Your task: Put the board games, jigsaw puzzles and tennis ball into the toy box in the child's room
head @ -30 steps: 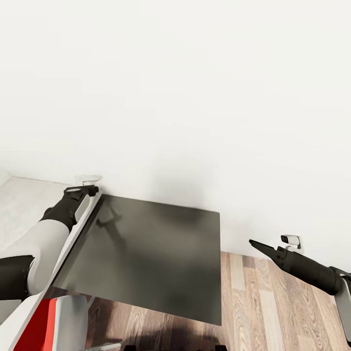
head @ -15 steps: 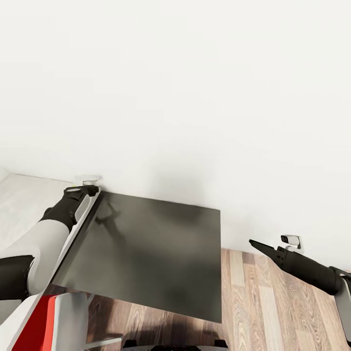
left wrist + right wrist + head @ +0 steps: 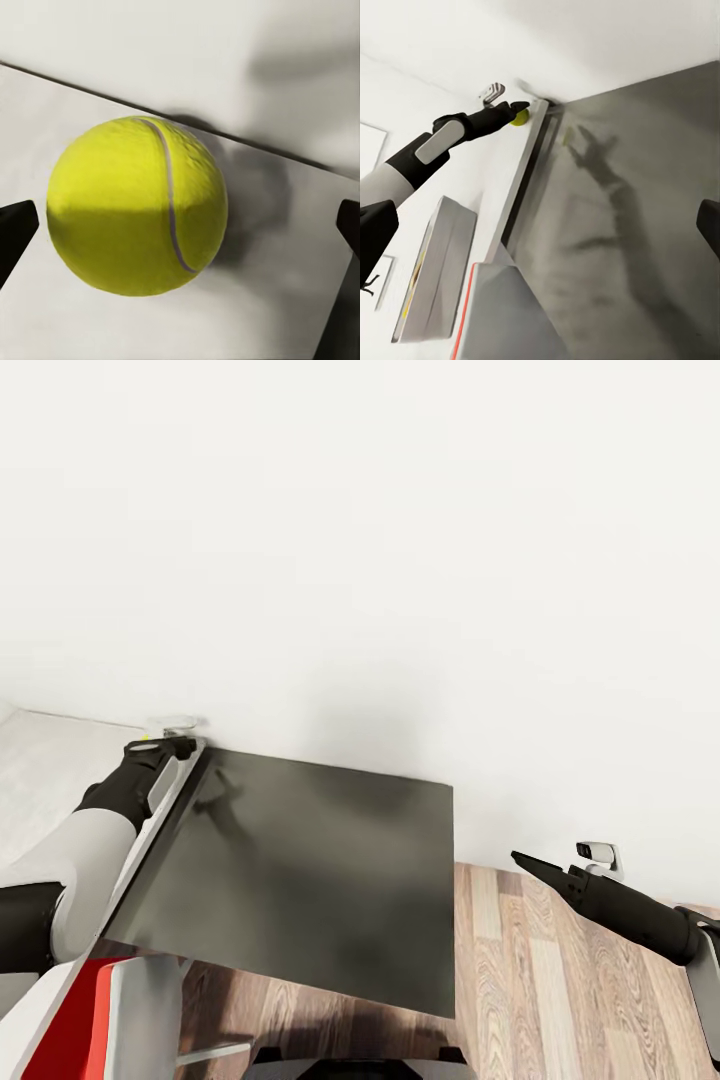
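Tennis ball: on the pale table top by the wall, between the spread, non-touching fingers of the left gripper, placed for a grasp. Right gripper: idle over the floor; its opening I cannot tell.

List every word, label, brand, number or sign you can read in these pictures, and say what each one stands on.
None can be read: the tennis ball between the left gripper's fingers shows only its pale seam, no brand, and the table and the wall are plain.
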